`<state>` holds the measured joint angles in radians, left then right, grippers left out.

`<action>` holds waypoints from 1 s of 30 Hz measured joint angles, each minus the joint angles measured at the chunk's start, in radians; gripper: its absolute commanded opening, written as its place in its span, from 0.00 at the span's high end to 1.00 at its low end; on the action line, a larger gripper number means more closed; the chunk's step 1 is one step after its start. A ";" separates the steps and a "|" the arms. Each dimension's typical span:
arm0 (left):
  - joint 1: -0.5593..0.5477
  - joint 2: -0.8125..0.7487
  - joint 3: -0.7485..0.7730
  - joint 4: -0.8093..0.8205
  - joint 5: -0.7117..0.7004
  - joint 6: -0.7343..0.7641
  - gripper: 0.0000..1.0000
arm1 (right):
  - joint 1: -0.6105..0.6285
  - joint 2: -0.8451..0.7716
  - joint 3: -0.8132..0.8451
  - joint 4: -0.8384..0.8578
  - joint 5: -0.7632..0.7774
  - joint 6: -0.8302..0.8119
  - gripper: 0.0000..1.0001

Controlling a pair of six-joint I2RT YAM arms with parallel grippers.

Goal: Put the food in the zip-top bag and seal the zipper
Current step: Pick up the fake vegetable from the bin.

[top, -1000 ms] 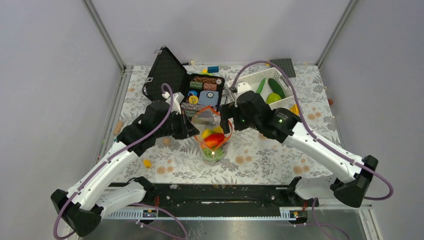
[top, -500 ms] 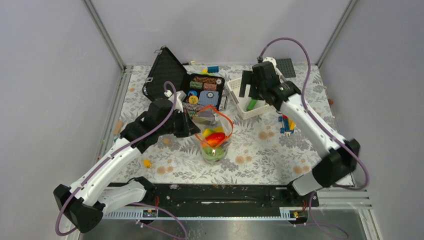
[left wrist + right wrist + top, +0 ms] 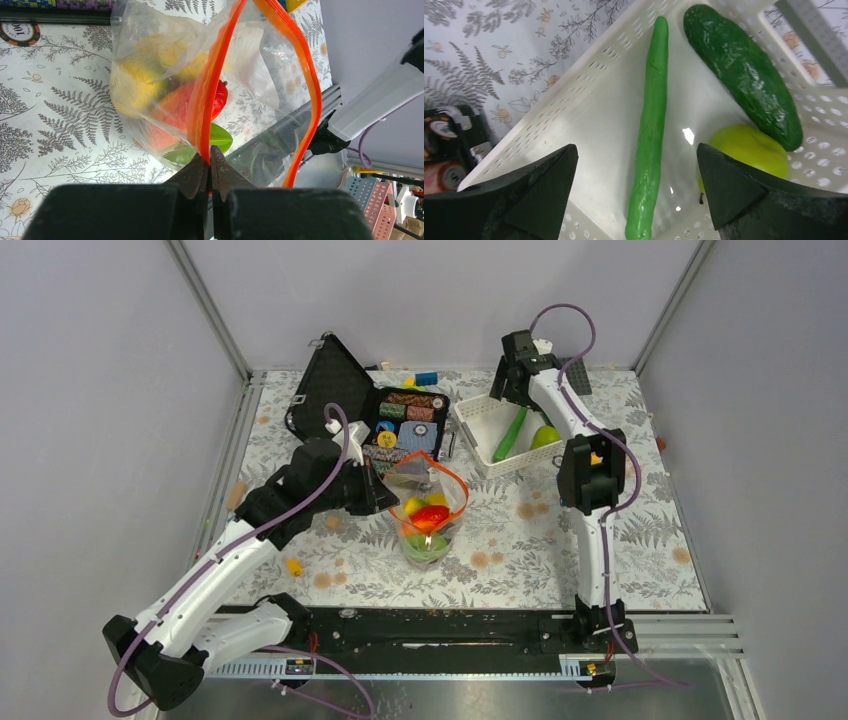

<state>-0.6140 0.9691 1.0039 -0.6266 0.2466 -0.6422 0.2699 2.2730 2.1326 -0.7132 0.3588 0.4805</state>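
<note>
The clear zip-top bag stands upright mid-table with its mouth open. Its red-orange zipper forms a loop. Inside lie a yellow piece, a red-orange mango and a green piece. My left gripper is shut on the zipper's left rim, as the left wrist view shows. My right gripper is open and empty above the white basket. Under it lie a thin green cucumber, a dark green cucumber and a yellow-green pear.
An open black case with chip stacks stands behind the bag. A grey brick plate and a blue brick lie at the back. A small yellow piece lies front left.
My right arm has swung from the bag's mouth back to the basket and now hangs open over it. My left gripper has kept its hold on the zipper.
</note>
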 measured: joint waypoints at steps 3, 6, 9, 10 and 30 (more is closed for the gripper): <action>0.000 -0.001 0.000 0.000 -0.001 0.006 1.00 | 0.000 0.072 0.059 -0.030 -0.008 0.008 0.08; 0.000 -0.001 0.000 0.000 -0.001 0.006 1.00 | 0.000 0.106 0.066 -0.054 -0.013 0.028 0.12; 0.000 -0.001 0.000 0.000 -0.001 0.007 1.00 | 0.000 0.130 0.065 -0.071 -0.028 0.053 0.16; 0.000 -0.001 0.000 0.000 -0.001 0.007 1.00 | 0.000 0.135 0.063 -0.072 -0.035 0.061 0.18; 0.000 -0.009 0.000 0.000 -0.001 0.007 1.00 | -0.047 0.148 -0.046 -0.097 -0.220 0.176 0.56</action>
<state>-0.6140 0.9600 1.0039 -0.6262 0.2459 -0.6353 0.2226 2.4214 2.0869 -0.8097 0.1383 0.6567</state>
